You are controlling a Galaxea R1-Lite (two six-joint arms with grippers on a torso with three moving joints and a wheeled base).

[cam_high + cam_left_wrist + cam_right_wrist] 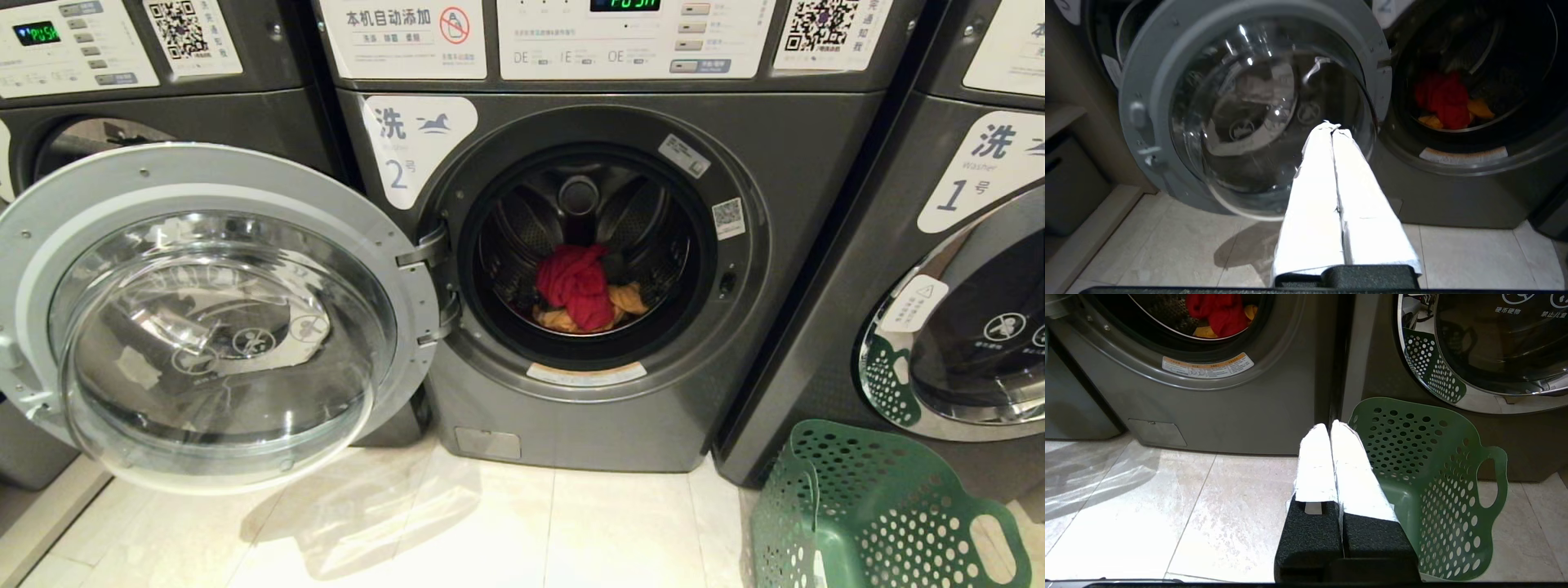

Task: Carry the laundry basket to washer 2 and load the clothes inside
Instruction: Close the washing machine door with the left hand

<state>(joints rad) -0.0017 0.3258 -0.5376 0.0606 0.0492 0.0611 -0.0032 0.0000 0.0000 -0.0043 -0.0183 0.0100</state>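
1. Grey steel washer 2 (620, 269) stood with its door (212, 310) swung fully open toward the robot's left; label "2" was beside the drum opening.
2. Clothes (581, 287): a red garment lay heaped on a yellow-orange one at the front of the drum floor. No denim piece could be made out.
3. Basket (878, 510): green, perforated, standing upright on the floor tiles in front of washer 1 (971, 269), just right of washer 2. Its mouth faced upward, and what showed of its inside held nothing.
4. Left gripper (1333, 127): white-wrapped fingers pressed together, holding nothing, aimed at the lower edge of the open door's glass.
5. Right gripper (1329, 428): fingers likewise closed and empty, low over the floor, just beside the basket rim.
6. Step in hand, as judged: loading appeared finished, with garments inside and the basket seemingly emptied.
7. Next move, as judged: shutting the door would call for the left gripper to get behind its outer edge and push it round on the hinge to latch, with no cloth caught at the rim.
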